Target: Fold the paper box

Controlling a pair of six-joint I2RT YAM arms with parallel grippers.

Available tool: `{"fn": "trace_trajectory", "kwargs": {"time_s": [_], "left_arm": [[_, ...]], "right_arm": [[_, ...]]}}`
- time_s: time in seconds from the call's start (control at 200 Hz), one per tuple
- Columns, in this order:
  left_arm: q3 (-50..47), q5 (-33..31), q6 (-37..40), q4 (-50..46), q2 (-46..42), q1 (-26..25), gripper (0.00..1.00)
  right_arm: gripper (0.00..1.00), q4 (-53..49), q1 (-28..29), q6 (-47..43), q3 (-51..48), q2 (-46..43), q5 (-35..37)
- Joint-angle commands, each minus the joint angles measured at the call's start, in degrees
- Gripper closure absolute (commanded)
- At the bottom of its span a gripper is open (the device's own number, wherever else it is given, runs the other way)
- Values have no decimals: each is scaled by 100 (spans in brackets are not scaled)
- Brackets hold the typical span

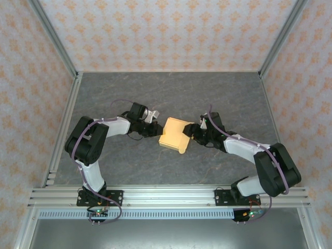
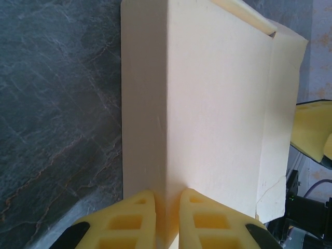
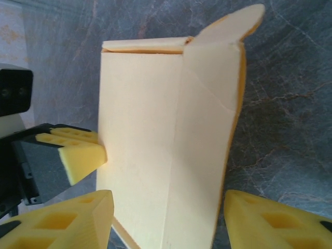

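**One pinch on the paper box (image 1: 175, 135)**

Partly folded, the box sits mid-table (image 1: 129, 93) between the two arms. The left gripper (image 2: 167, 199) is pinched tight on a creased edge at its near end. The right gripper (image 3: 168, 207) straddles the opposite end with jaws wide apart, apparently not touching it.

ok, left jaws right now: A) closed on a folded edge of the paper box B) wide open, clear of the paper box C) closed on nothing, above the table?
A: in the left wrist view the left gripper has its jaws almost together, pinching a creased edge of the paper box.
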Motion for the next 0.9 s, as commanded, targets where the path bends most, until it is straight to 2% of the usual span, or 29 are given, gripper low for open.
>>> {"fn": "trace_trajectory", "kwargs": {"time_s": [0.0,0.39,0.891], "left_arm": [[-246,-554,-59,-232,272,106,87],[-376,-353,-253,29,217,234,89],[-427,-226,-286,137,304,272,90]], "right_arm": [[40,192,44,8,-73,212,-4],[29,863,41,317,-220,527,-312],[29,2041,199,796,-140,1347,-500]]}}
